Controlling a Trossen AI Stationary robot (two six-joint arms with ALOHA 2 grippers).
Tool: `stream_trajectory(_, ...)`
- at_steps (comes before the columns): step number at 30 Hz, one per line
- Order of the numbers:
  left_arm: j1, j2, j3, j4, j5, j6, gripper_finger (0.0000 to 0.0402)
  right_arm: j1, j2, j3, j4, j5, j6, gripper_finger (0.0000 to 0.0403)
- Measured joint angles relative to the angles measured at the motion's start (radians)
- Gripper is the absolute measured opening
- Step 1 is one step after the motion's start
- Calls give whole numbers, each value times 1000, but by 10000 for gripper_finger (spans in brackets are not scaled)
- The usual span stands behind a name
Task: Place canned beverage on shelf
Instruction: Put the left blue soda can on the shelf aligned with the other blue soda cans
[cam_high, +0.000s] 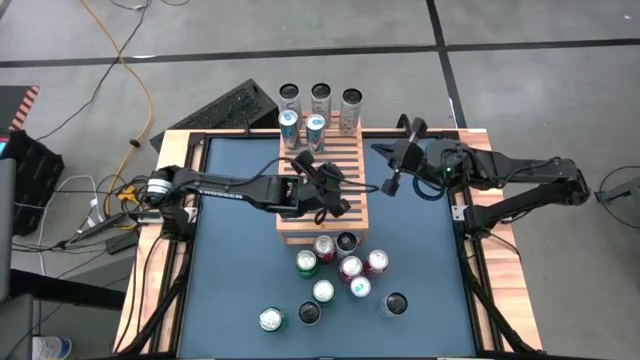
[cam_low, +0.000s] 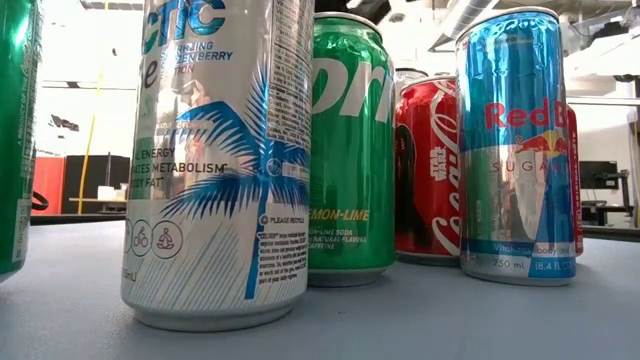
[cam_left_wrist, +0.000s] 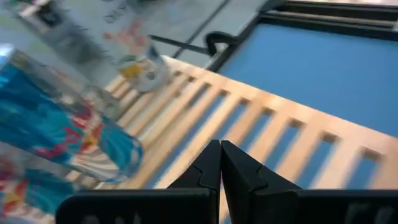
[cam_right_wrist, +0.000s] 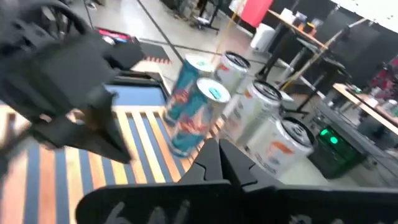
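The shelf (cam_high: 325, 200), a light slatted wooden rack, lies on the blue mat in the middle of the table. On its far end stand two blue cans (cam_high: 302, 128) (cam_right_wrist: 193, 106) and behind them three silver cans (cam_high: 321, 98) (cam_right_wrist: 267, 118). My left gripper (cam_high: 345, 188) (cam_left_wrist: 219, 146) hovers shut over the shelf's bare slats (cam_left_wrist: 249, 124), near the blue cans (cam_left_wrist: 56, 137). My right gripper (cam_high: 378, 150) (cam_right_wrist: 217, 146) hangs shut above the shelf's right far corner, holding nothing. Several loose cans (cam_high: 340, 270) (cam_low: 220, 160) stand upright on the mat near the shelf's near end.
The loose cans crowd the mat between the shelf and the near edge. The table's wooden frame (cam_high: 175, 250) borders the mat. A bulky black box lies beyond the far left corner. My left arm (cam_right_wrist: 68, 93) fills much of the right wrist view.
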Motion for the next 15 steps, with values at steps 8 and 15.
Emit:
stream_trajectory(8, 12, -129, -25, 9, -17, 46, 0, -76, -11, -18, -9, -61, -64, 0)
stream_trajectory(15, 55, -215, -47, -27, 57, 130, 0, -217, 22, -183, 289, -278, -93, 0)
